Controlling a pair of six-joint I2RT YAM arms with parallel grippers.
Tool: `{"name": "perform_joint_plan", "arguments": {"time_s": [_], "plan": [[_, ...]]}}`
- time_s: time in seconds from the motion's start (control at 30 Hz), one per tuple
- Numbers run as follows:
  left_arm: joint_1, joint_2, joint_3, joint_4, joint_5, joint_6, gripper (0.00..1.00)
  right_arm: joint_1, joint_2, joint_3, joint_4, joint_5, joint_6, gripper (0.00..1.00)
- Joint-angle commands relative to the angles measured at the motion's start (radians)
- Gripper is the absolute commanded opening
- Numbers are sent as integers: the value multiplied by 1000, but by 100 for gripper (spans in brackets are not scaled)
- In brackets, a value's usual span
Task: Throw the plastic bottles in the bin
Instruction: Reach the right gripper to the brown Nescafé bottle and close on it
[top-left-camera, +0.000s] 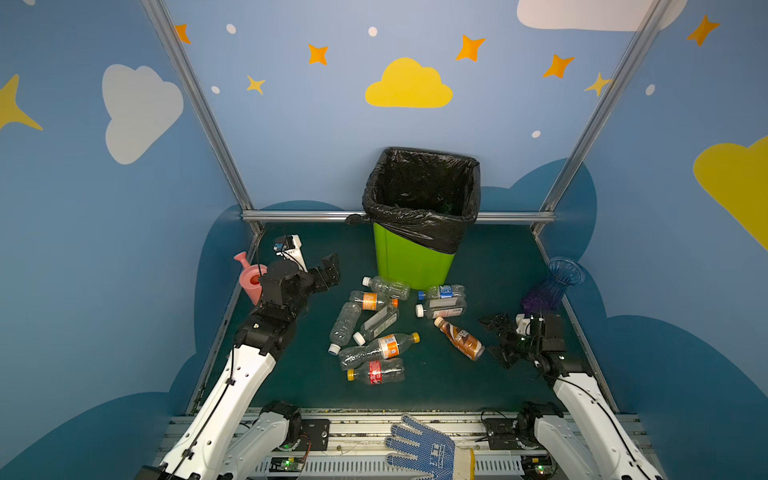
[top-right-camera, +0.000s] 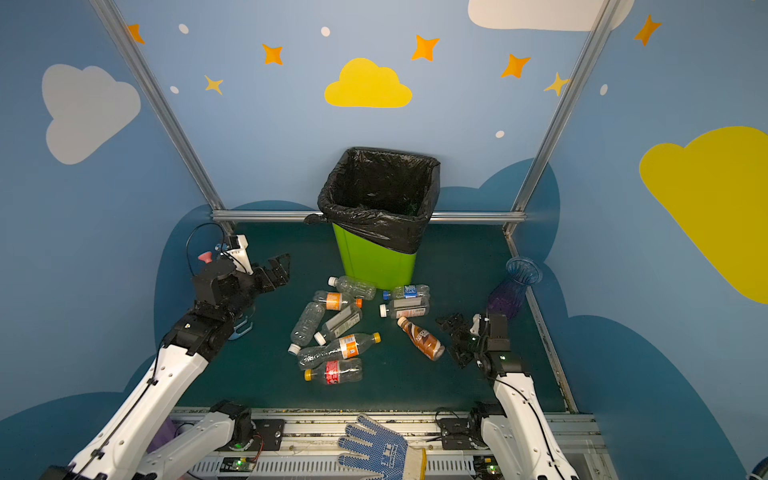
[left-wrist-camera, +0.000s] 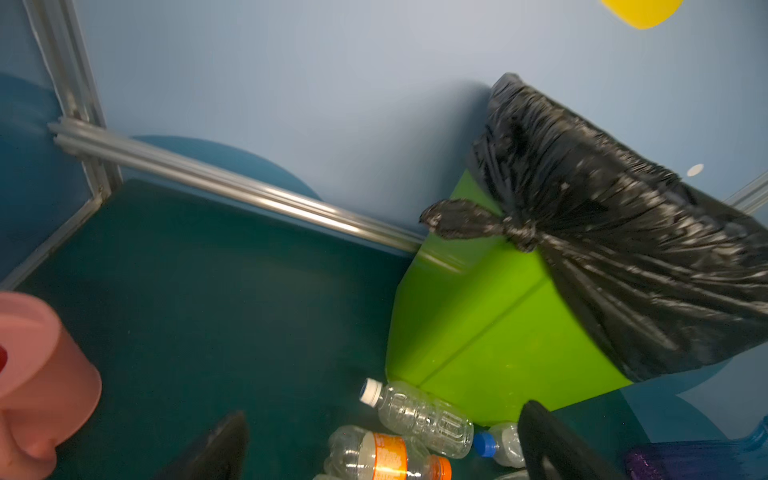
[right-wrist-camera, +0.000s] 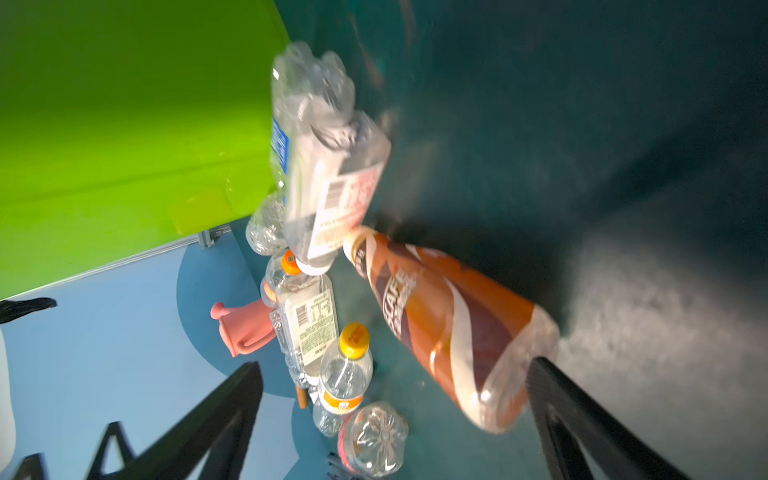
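In both top views the plastic bottles (top-left-camera: 384, 347) lie heaped on the mat (top-left-camera: 478, 386) just near of the bin (top-left-camera: 411, 262), both the left gripper (top-left-camera: 329, 272) and right gripper (top-left-camera: 496, 340) spread wide, empty. Left wrist view: bottles look empty, thin-walled, light, likely slippery. Right wrist view, blurred: the brown-sleeved bottle (right-wrist-camera: 449, 328) seems nearest; grasp mid-body.

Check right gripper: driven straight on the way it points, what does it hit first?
Most likely the brown-labelled bottle, lying just ahead of the open right gripper, base end nearest. Depth is unclear, so contact may be off-centre.
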Motion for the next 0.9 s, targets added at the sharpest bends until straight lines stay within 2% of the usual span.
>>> {"name": "perform_joint_plan", "arguments": {"time_s": [0.0,0.1,0.23,0.43,0.57,0.7,0.87], "plan": [[16,-38,-41,-26,14,-44,100,71,-25,18,-85,88,183,98],[20,-55,-73,-37,10,-68,100,151,-37,11,-98,136,301,98],[27,-66,-100,-40,0,-67,100,285,-34,19,-115,255,447,98],[31,-71,-106,-58,-20,-63,100,369,63,47,-51,318,523,98],[39,-69,-117,-63,-28,-64,100,355,151,51,-32,400,535,98],[51,-66,-123,-66,-21,-63,100,293,249,72,4,368,448,98],[64,-63,-132,-65,-19,-69,100,234,301,83,2,356,375,96]]}}
